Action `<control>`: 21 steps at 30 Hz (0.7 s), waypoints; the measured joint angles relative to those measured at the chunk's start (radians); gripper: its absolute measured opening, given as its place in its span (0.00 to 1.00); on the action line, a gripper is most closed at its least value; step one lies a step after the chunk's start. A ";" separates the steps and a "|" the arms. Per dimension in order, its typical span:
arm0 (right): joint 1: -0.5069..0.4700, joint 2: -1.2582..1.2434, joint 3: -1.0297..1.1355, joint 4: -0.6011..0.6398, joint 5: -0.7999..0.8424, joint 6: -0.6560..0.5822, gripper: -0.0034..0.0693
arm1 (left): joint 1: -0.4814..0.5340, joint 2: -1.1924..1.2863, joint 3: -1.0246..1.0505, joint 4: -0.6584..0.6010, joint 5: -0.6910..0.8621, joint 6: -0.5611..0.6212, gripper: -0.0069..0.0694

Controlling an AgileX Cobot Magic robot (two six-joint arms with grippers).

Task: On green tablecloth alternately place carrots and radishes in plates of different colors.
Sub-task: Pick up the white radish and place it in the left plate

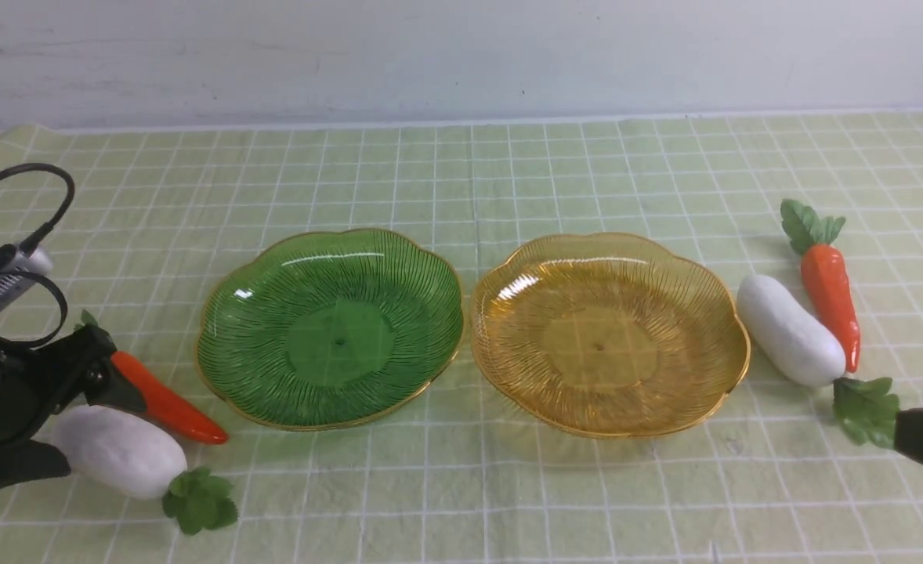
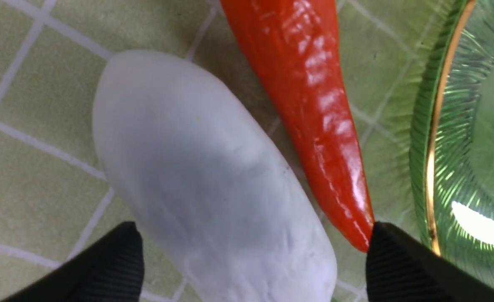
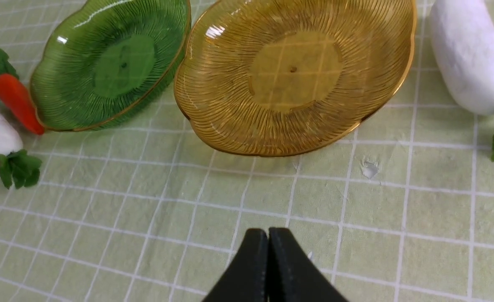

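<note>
Left wrist view: left gripper (image 2: pixel 251 251) spread wide, holding nothing, straddles the radish (image 2: pixel 196 167) with one jaw against the carrot (image 2: pixel 310 96) tip, so closing may pinch both; right gripper (image 3: pixel 268 251) closed, empty

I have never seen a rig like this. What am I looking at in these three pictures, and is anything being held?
This is a robot with two arms, each ending in a black two-fingered gripper. The wide picture looks forward from between the arms. The other two come from small cameras on the left and right wrists.

On a checked green tablecloth sit two empty dishes, a green plate and an amber plate. Beside the green one lie a white radish and a carrot. A second radish and second carrot lie beside the amber one.

The left gripper is open, its fingers either side of the white radish. The right gripper is shut and empty. Nothing is held.
</note>
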 joint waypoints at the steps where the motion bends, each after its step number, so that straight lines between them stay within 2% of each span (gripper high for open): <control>1: 0.000 0.000 0.000 0.000 0.002 -0.008 0.03 | 0.000 0.013 0.000 -0.001 -0.013 -0.008 0.98; 6: 0.000 0.000 0.000 0.000 0.002 -0.029 0.03 | 0.000 0.064 -0.004 -0.003 -0.037 -0.023 0.98; 9: 0.000 0.000 0.000 -0.004 0.002 -0.051 0.03 | 0.002 0.094 -0.008 0.006 -0.038 -0.027 0.95; 11: 0.000 0.000 0.000 -0.009 0.002 -0.059 0.03 | 0.003 0.110 -0.009 0.017 -0.038 -0.027 0.88; 12: 0.000 0.000 0.000 -0.011 0.002 -0.060 0.03 | 0.003 0.115 -0.009 0.028 -0.029 -0.027 0.77; 14: 0.000 0.000 0.000 -0.015 0.002 -0.060 0.03 | 0.003 0.113 -0.012 0.038 0.001 -0.027 0.67; 19: 0.000 0.000 -0.003 -0.049 0.001 -0.027 0.03 | 0.003 0.027 -0.033 0.123 0.133 -0.027 0.68; 21: 0.000 0.003 -0.018 -0.089 0.001 0.040 0.03 | 0.003 -0.023 -0.050 0.136 0.179 -0.027 0.68</control>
